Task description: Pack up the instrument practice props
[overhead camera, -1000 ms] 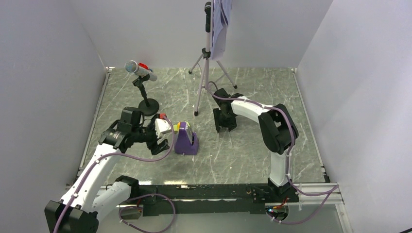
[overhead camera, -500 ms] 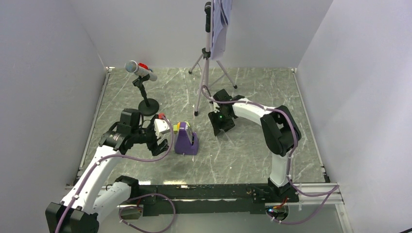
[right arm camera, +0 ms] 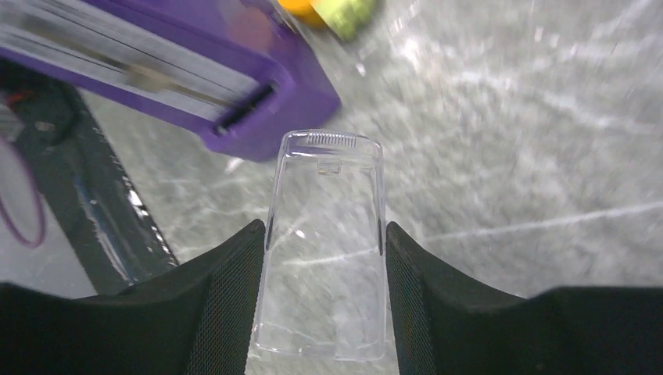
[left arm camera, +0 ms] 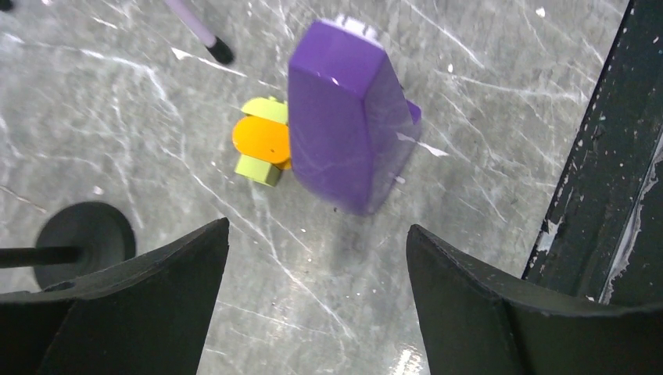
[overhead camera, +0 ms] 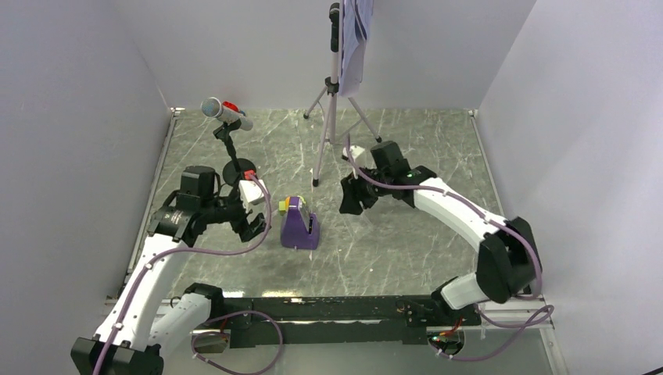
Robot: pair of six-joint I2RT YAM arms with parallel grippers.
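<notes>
Metronome (overhead camera: 299,225) stands upright near the middle of the counter (overhead camera: 406,250), with the block (overhead camera: 286,205) touching its far side. The right gripper (right arm camera: 324,234) pinches a clear cover (right arm camera: 324,266) and hangs just beside the metronome's open face; fitting it on looks like the step in hand. The left gripper (left arm camera: 315,230) hovers spread wide and empty above the counter on the metronome's other side. Packing seems barely begun: the microphone (overhead camera: 225,113) sits on its stand at the back left, the music stand (overhead camera: 332,94) is up on its legs with the sheets (overhead camera: 356,39) on it, and no container is in view.
</notes>
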